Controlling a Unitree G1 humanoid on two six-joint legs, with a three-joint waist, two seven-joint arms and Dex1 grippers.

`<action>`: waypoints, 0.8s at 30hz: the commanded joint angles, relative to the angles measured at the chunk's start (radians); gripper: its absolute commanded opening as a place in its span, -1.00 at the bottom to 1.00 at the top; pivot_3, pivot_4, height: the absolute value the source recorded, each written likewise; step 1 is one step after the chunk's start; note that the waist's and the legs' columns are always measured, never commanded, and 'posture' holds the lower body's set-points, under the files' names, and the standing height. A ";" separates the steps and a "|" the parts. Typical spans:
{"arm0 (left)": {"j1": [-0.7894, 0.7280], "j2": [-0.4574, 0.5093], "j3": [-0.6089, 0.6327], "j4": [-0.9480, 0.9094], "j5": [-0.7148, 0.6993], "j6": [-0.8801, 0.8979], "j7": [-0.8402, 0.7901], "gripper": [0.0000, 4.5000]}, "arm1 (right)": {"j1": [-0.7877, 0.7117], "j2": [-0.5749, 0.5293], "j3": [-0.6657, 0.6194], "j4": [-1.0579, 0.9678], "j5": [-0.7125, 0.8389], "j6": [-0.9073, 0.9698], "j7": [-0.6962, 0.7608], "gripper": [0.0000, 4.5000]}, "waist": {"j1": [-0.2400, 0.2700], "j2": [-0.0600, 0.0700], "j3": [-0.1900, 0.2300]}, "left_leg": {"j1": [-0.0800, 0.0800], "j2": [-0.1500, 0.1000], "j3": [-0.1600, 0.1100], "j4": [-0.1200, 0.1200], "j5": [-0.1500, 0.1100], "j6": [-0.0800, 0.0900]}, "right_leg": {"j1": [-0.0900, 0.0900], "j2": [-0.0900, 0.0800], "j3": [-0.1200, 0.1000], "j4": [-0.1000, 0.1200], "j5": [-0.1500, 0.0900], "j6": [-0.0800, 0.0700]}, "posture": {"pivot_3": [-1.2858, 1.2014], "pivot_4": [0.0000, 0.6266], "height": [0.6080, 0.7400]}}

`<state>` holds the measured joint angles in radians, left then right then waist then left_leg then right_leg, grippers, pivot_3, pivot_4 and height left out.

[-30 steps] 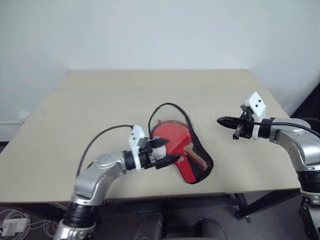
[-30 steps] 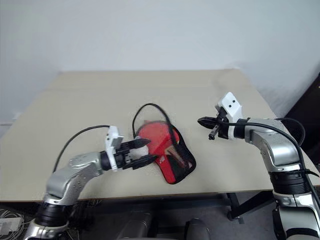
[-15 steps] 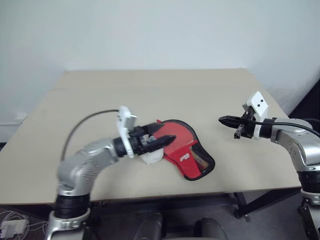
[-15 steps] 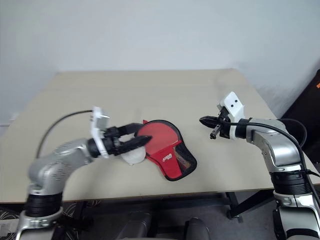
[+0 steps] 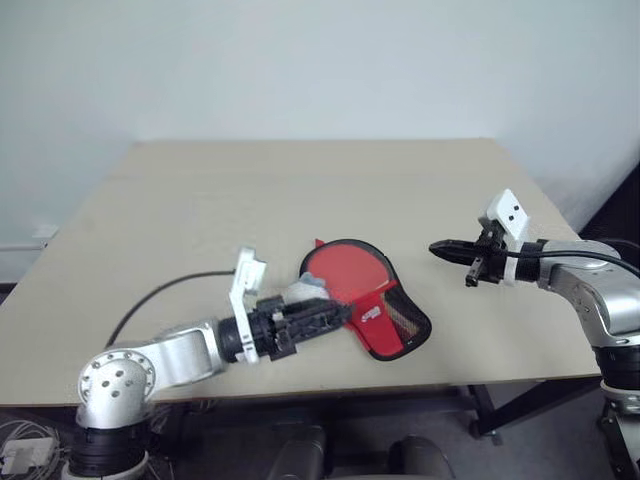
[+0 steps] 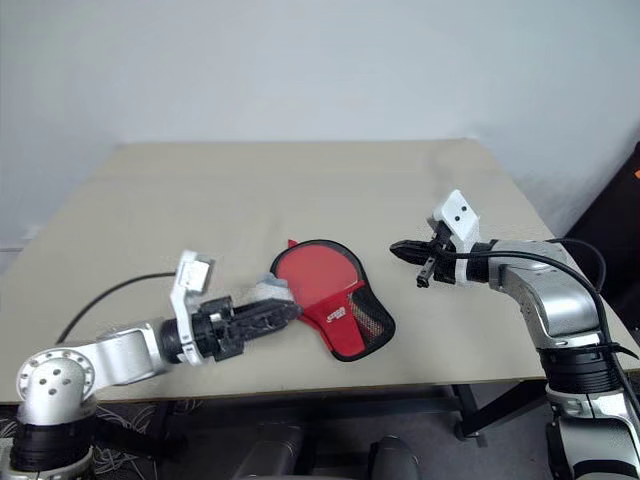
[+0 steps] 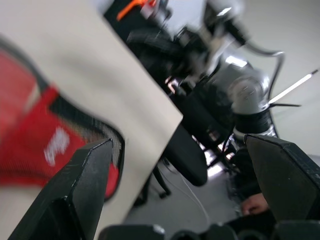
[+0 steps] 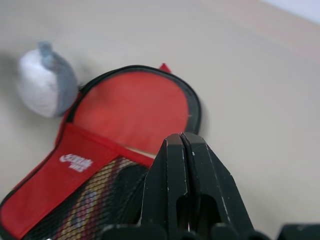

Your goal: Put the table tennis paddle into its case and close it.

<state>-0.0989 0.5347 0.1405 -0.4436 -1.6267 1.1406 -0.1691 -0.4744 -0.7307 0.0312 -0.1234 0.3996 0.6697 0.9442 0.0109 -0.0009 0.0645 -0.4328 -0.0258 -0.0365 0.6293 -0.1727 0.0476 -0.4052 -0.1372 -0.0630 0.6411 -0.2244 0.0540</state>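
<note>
The case (image 5: 365,300) lies flat on the table (image 5: 200,200), red side up with its mesh panel and white logo showing, and the table tennis paddle (image 8: 132,112) sits inside it, its red face visible through the clear part. The left gripper (image 5: 335,315) is well above the table with its fingers spread apart and nothing between them; the case lies just ahead of its tips, and the grey-blue pom-pom pull (image 5: 305,290) sits right beside its fingers. The right gripper (image 5: 437,247) hovers with its fingers pressed together, empty, and the case lies apart from it, ahead of and below its tips
</note>
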 commanded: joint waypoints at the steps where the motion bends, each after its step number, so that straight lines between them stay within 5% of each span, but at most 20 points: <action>1: 0.026 -0.002 -0.029 -0.001 -0.047 -0.039 0.059 1.00 | -0.024 -0.017 -0.013 -0.014 -0.001 -0.021 0.014 -1.00 | 0.000 0.000 0.000 | 0.000 0.000 0.001 0.000 0.000 0.000 | 0.000 0.000 0.001 0.000 0.000 0.000 | 0.03 -1.00 0.50; 24: 0.026 -0.270 -0.119 0.306 0.125 -0.127 0.209 1.00 | 0.050 -0.106 0.052 -0.097 -0.016 -0.159 0.223 -1.00 | 0.001 0.000 0.000 | -0.001 0.000 0.000 0.000 0.000 0.000 | -0.001 -0.002 -0.001 -0.001 0.000 0.000 | 0.03 -1.00 0.50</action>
<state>-0.0494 0.2718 0.0188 -0.1459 -1.5149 1.0219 0.0275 -0.3929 -0.8388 0.0960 -0.2100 0.3824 0.5334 1.1670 0.0123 -0.0007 0.0643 -0.4341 -0.0257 -0.0363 0.6295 -0.1731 0.0478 -0.4061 -0.1391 -0.0646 0.6400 -0.2242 0.0537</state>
